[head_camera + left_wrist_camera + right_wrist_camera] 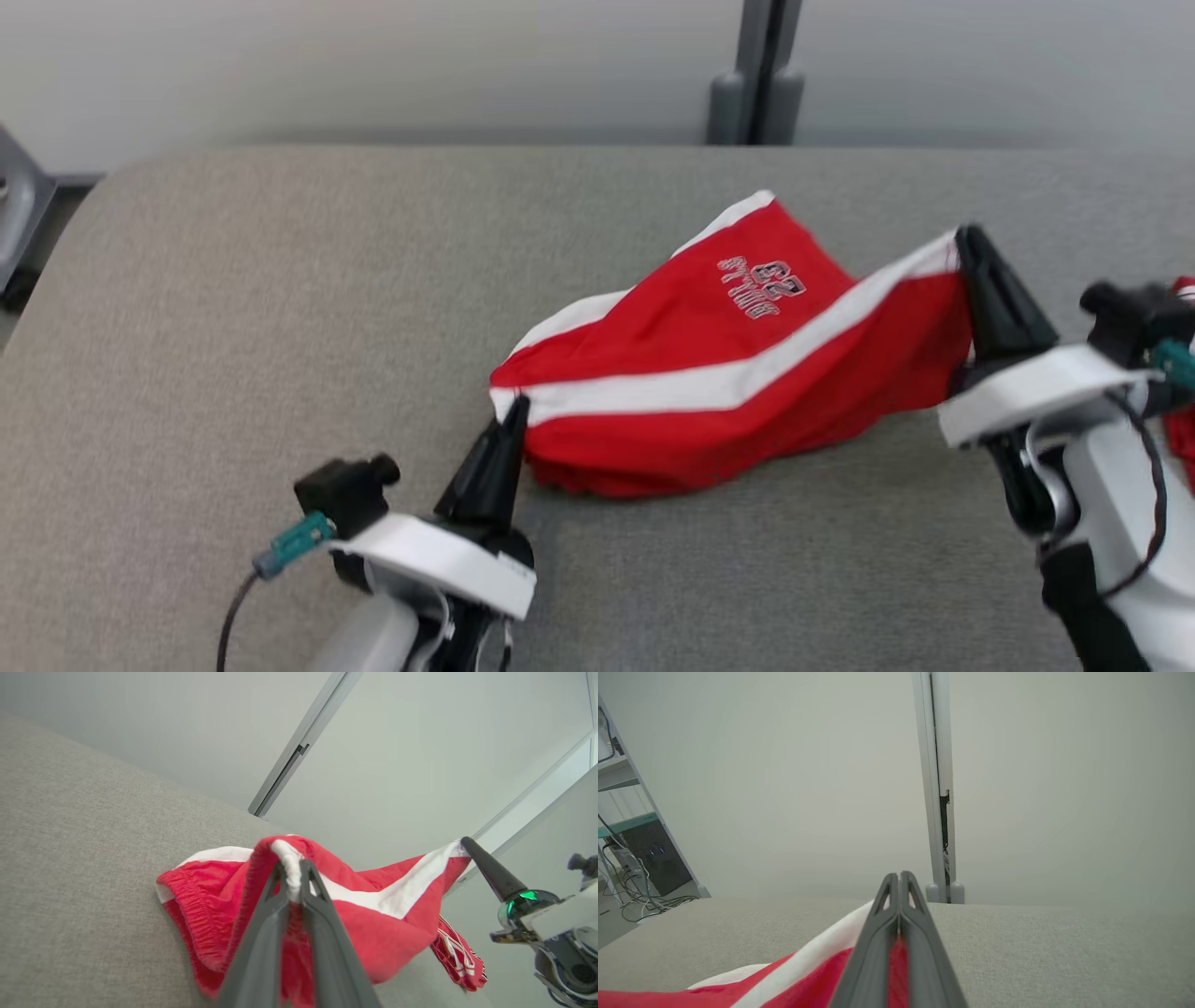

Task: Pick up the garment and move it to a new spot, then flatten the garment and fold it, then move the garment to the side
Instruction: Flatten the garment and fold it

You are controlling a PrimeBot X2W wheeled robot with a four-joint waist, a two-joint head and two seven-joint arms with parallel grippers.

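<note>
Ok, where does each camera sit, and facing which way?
Head view: on the head, looking forward and down at the grey fabric-covered table and red shorts with white stripes; left gripper and right gripper each pinch one end.
Left wrist view: on the left wrist, looking along its fingers across the shorts to the pale wall.
Right wrist view: on the right wrist, looking along its fingers to the grey post.
Shared: head and left wrist views show both grippers.
</note>
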